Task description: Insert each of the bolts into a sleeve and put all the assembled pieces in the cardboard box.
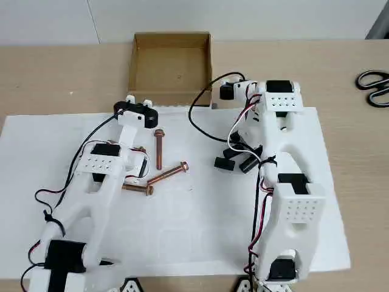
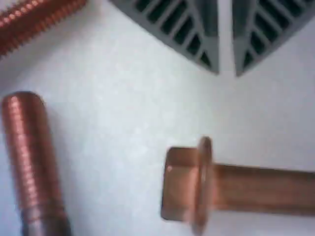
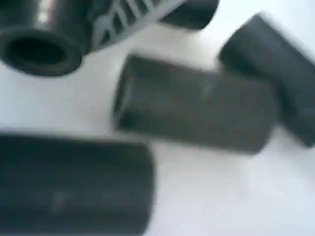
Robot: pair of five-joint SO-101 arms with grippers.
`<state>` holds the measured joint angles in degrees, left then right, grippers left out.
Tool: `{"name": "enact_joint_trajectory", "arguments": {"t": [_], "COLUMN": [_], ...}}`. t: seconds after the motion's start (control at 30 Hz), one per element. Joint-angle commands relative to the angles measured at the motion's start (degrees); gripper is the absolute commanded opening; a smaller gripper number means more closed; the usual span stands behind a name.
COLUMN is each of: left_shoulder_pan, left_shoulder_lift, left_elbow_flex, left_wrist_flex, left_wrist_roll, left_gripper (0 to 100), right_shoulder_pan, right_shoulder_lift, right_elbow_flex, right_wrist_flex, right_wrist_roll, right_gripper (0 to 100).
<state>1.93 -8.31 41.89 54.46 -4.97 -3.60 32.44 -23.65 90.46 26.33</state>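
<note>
1. step in hand, as i judge it: first pick-up, nothing joined yet. the left fingers (image 2: 197, 34) are all but closed, only a slit between them, holding nothing. they sit low over the copper-coloured flanged metal bolts (image 2: 236, 184) on the white paper sheet (image 1: 200, 231).
2. to do it well: open wider and straddle one shank just behind the flange, crosswise, so it can't roll.
3. the right fingers (image 3: 123, 17) are low among the black cylindrical sleeves (image 3: 197, 110); cannot tell how open they are or whether they grip anything.
4. the sleeves lie crowded together, so take an outer one.
5. the shallow brown cardboard box (image 1: 173, 70) sits beyond the bolts with no assembled piece in it.
6. in the way: neighbouring bolts, looping black cables (image 1: 197, 118). the black-handled scissors (image 1: 374, 85) lie well apart on the wooden bench (image 1: 48, 79).
</note>
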Motion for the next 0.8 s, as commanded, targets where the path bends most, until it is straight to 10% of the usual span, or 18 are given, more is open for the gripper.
{"name": "enact_joint_trajectory", "arguments": {"t": [0.0,0.77], "left_shoulder_pan": [0.09,-2.02], "left_shoulder_lift": [-0.35,-0.35], "left_elbow_flex": [-0.22,-4.26], "left_wrist_flex": [-1.05,0.53], "left_wrist_roll": [0.26,1.32], "left_gripper": [1,1], "right_shoulder_pan": [0.13,3.56], "right_shoulder_lift": [-4.18,-27.74], "right_elbow_flex": [-4.48,-1.41], "right_wrist_flex": [3.30,8.92], "right_wrist_roll": [-4.13,-15.21], "right_gripper": [0.9,0.3]}}
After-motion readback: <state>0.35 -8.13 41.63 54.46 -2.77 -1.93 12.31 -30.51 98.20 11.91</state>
